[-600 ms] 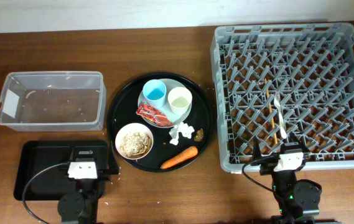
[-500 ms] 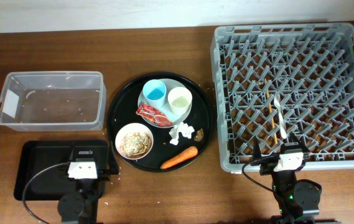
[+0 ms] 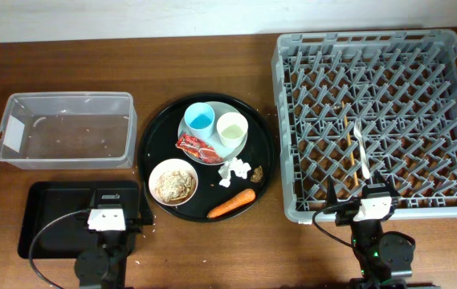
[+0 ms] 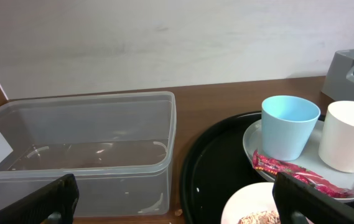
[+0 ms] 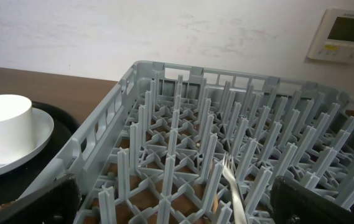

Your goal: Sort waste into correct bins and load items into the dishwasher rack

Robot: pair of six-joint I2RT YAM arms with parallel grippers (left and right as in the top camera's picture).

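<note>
On the round black tray [image 3: 153, 132] a pale grey plate [image 3: 216, 143] holds a blue cup [image 3: 199, 120], a cream cup [image 3: 231, 128] and a red wrapper [image 3: 199, 148]. A bowl [image 3: 173, 182] of noodle scraps, white tissue [image 3: 230, 170], a brown scrap [image 3: 256, 172] and a carrot [image 3: 231, 204] lie nearby. The clear tub [image 3: 66, 128] and the black rectangular tray [image 3: 51, 213] are at the left. The grey rack [image 3: 381, 120] is at the right. My left gripper [image 3: 109, 201] is open and empty over the black tray's right end. My right gripper [image 3: 362, 195] is open and empty at the rack's front edge.
A fork [image 3: 361, 148] and a single chopstick lie in the rack. The left wrist view shows the tub [image 4: 77, 143], blue cup [image 4: 288, 127], cream cup [image 4: 351, 137] and wrapper [image 4: 288, 174]. The right wrist view shows rack pegs [image 5: 226, 137] and the fork [image 5: 232, 183].
</note>
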